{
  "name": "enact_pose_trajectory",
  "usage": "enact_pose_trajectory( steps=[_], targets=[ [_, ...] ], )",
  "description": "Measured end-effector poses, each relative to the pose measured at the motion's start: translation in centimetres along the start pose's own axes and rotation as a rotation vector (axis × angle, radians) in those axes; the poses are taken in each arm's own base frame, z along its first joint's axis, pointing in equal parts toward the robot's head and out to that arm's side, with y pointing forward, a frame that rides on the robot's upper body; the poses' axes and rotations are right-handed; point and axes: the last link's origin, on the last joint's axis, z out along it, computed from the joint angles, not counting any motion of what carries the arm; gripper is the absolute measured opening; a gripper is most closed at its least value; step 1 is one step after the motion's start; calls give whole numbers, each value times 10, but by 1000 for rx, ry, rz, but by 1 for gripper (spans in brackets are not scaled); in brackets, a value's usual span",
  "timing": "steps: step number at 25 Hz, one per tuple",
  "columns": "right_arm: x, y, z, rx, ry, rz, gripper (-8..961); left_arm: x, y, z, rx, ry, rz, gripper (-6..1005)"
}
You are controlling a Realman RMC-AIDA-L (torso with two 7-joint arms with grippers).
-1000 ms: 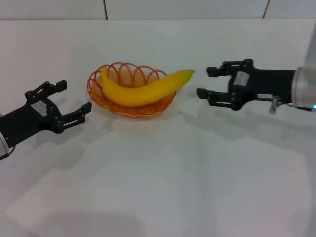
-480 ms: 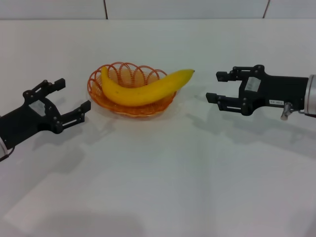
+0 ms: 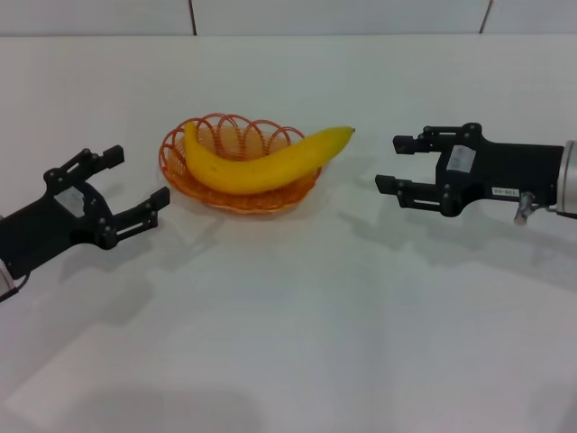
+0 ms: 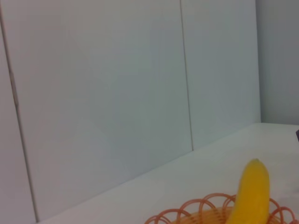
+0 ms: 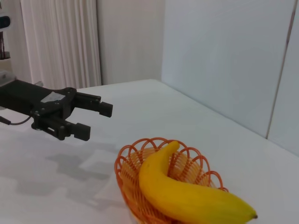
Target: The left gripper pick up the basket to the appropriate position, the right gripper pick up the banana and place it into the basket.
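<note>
The yellow banana (image 3: 261, 168) lies across the orange wire basket (image 3: 236, 204), its tip jutting over the basket's right rim. My left gripper (image 3: 137, 176) hovers open just left of the basket, touching nothing. Well apart from the banana's tip on the right, my right gripper (image 3: 392, 162) is open and empty. The right wrist view shows the banana (image 5: 187, 196) in the basket (image 5: 122, 164) with the left gripper (image 5: 96, 121) beyond it. The left wrist view catches only the banana's end (image 4: 252, 191) and the basket's rim (image 4: 196, 207).
The white table (image 3: 297, 316) stretches bare toward me in front of the basket. A white panelled wall (image 3: 334, 16) stands behind it. Curtains (image 5: 60, 42) hang far off past the left arm.
My right gripper has drawn back to the right, away from the banana's tip, and stays open. The left gripper has hardly moved. Banana and basket are unchanged.
</note>
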Motion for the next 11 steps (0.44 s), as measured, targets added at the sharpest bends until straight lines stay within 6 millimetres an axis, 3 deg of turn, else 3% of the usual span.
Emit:
enact_pose_trajectory(
  steps=[11],
  targets=[
    [-1, 2, -2, -14, -19, -11, 618, -8, -6, -5, 64, -34, 24, 891]
  ],
)
